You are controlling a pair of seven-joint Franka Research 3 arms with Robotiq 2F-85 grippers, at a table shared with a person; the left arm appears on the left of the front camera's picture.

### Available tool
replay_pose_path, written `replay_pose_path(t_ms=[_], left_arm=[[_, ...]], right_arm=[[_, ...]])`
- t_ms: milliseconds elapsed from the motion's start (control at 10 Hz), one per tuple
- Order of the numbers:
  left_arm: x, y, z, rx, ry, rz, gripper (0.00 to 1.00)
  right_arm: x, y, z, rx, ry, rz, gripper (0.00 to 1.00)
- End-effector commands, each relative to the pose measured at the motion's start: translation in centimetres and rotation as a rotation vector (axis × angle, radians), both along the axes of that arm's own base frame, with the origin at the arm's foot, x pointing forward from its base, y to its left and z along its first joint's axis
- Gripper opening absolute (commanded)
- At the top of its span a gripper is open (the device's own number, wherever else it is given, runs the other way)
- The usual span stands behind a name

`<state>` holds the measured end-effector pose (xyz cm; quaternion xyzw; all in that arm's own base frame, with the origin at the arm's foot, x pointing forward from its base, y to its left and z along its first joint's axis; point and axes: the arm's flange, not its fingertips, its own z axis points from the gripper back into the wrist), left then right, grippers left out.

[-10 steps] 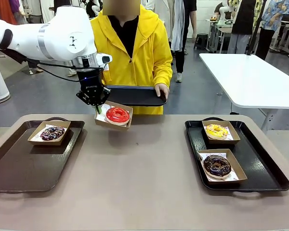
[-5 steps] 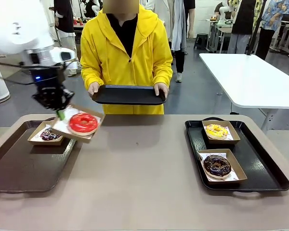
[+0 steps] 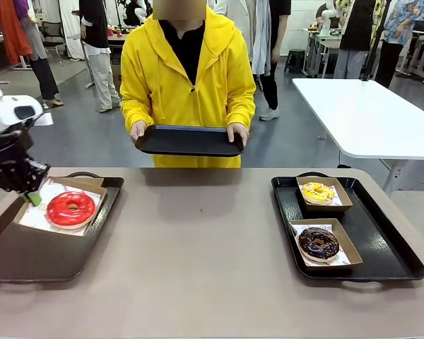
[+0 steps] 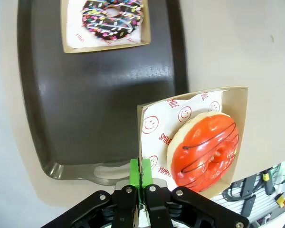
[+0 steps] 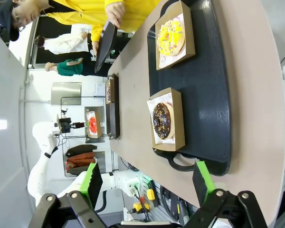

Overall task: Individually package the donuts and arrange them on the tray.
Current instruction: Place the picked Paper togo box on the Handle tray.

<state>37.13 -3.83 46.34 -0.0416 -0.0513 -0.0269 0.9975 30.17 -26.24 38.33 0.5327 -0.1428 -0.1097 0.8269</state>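
Now left gripper (image 4: 139,176) jaws clamped on boxed red donut (image 4: 206,150), tilted, over tray (image 4: 99,95); right gripper (image 5: 149,183) jaws wide, empty.

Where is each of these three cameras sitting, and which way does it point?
Front view: fixed on the robot's side, facing the person across the table; left gripper shows.
Left wrist view: looks down its shut jaws at the red donut, its box held over the left tray.
Right wrist view: rolled sideways, open jaws, right tray.
Shared: all three show the red donut.
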Motion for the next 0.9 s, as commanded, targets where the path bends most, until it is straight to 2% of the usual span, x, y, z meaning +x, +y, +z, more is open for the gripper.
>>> replay_pose_path(t_ms=[0, 300, 400, 800], left_arm=[[0.4, 2.0, -1.4, 0.027, -0.009, -0.039, 0.01], [2.7, 1.9, -2.4, 0.098, 0.036, -0.042, 0.01], [0.5, 2.4, -2.1, 0.042, 0.026, -0.024, 0.01], [0.5, 2.4, -2.1, 0.042, 0.026, -0.024, 0.01]], right_arm=[[-0.1, -0.1, 0.2, 0.017, 0.004, -0.007, 1.00], [-0.1, -0.1, 0.2, 0.017, 0.004, -0.007, 1.00], [-0.1, -0.1, 0.2, 0.017, 0.004, -0.007, 1.00], [-0.1, -0.1, 0.2, 0.017, 0.004, -0.007, 1.00]])
